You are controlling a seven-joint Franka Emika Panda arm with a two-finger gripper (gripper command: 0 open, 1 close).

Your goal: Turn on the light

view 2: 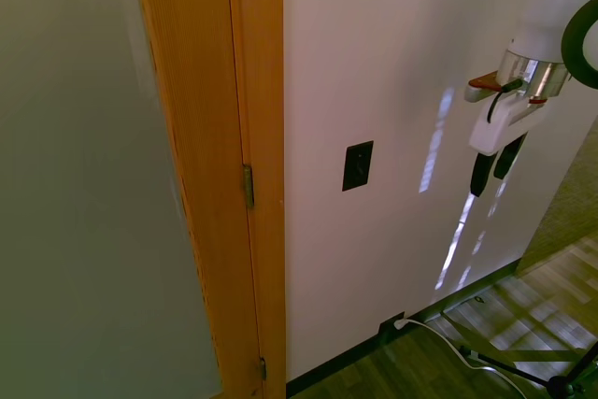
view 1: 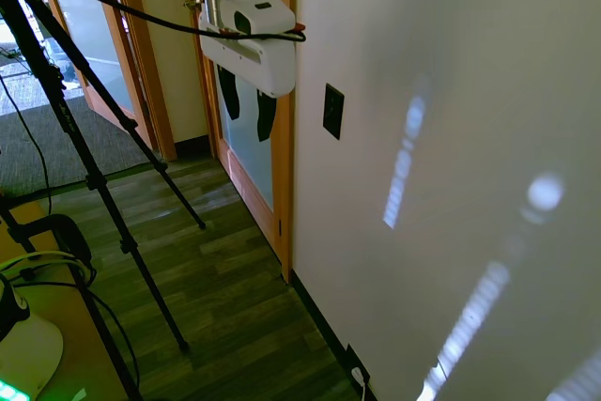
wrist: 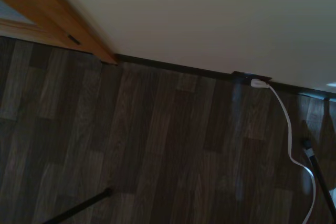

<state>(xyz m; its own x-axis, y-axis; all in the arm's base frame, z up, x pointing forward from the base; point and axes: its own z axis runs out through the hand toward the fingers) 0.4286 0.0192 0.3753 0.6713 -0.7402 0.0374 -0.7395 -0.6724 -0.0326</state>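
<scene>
The white wall (view 1: 451, 91) fills most of both exterior views, bordered by a wooden door frame (view 2: 234, 137) and, at its foot, dark plank flooring (wrist: 157, 145). The task stands at the approach step: nothing touches the switch. The pincer (view 1: 247, 110) hangs fingers-down from the arm, level with the switch in height and apart from it, out from the wall. Its dark fingers stand moderately parted and hold nothing. The switch (view 1: 332, 111), a small black upright plate, is mounted on the wall just beside the door frame. In my judgement the next move calls for turning the fingers toward the wall, closing the gap and pressing one fingertip onto the plate's centre.
</scene>
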